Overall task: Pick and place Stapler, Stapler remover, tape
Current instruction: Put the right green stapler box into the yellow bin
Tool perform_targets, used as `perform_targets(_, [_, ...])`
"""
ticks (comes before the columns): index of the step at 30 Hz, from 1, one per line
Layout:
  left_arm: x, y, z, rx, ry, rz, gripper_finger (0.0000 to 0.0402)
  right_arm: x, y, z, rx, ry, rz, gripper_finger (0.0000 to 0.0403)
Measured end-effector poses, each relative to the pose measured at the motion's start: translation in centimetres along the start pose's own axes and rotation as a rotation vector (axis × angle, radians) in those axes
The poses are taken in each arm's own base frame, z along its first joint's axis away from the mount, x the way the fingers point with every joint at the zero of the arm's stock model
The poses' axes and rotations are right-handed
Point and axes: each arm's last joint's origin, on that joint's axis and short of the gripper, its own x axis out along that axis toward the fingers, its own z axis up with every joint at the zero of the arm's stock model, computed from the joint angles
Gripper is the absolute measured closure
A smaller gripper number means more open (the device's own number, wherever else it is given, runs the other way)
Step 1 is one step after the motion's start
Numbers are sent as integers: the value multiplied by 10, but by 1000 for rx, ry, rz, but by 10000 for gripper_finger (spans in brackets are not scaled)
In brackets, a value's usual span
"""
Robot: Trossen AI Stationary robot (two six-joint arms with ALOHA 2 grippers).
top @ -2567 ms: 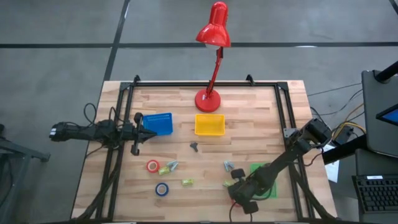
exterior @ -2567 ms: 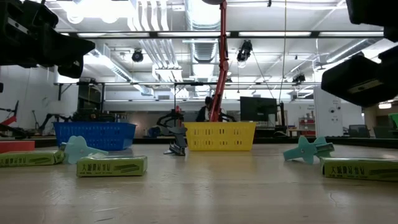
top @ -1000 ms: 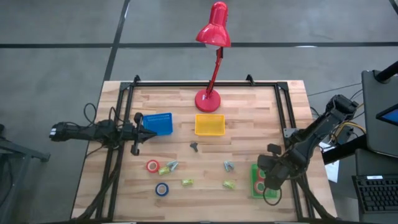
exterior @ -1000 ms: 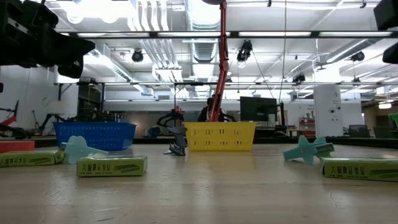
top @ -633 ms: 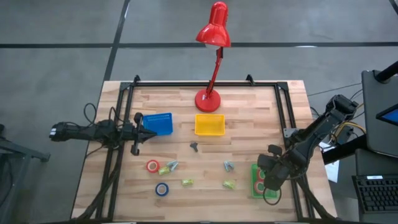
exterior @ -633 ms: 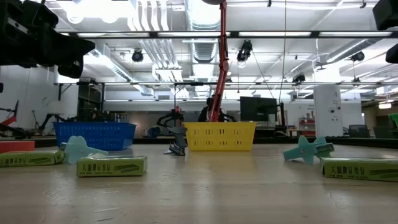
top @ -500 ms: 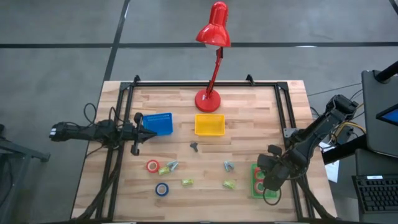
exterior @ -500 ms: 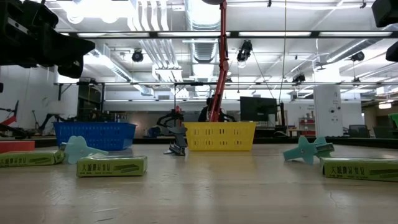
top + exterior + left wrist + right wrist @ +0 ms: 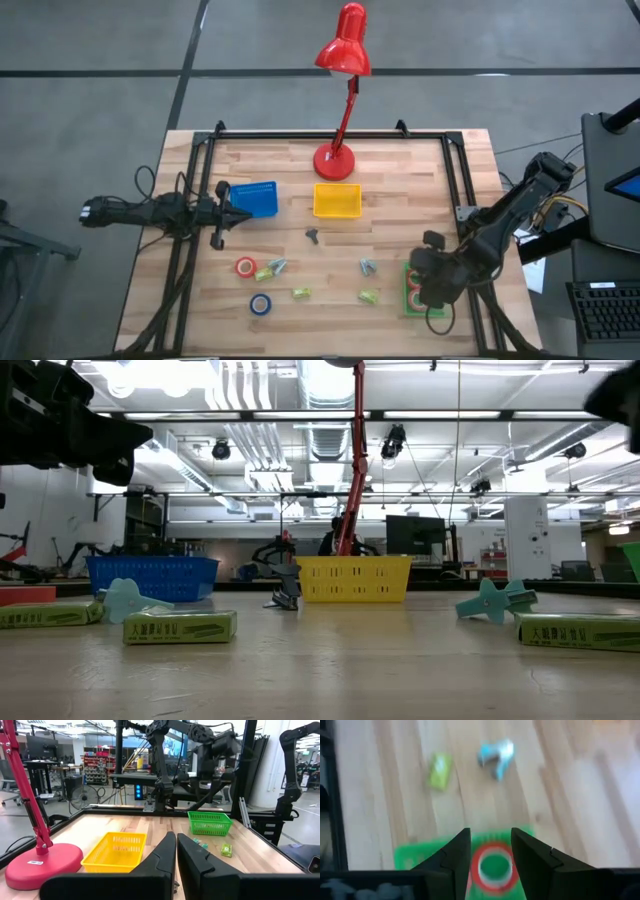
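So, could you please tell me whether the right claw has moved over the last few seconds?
Yes. In the high view the right claw has swung from the table's front edge, beside the green bin, to above that bin.

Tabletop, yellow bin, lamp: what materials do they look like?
Tabletop: wood, probably butcher-block; pale strips with visible grain and a matte finish.
Yellow bin: likely moulded plastic; its walls are an open mesh lattice in one uniform colour.
Lamp: probably painted metal; glossy red shade and base, though plastic can't be ruled out.
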Motion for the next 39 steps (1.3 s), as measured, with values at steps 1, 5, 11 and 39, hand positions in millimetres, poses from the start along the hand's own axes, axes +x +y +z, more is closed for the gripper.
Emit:
perform_targets(1, [0,0,0,0,0,0,383,0,1,4,-16,-24,7,271])
perform_targets(5, [0,0,0,0,0,0,380,4,8,15,-51,-100,85,279])
perform_targets(11, [0,0,0,0,0,0,383,29,33,21,-182,-141,196,285])
perform_targets(39, [0,0,0,0,0,0,381,130,68,37,-209,5,74,151])
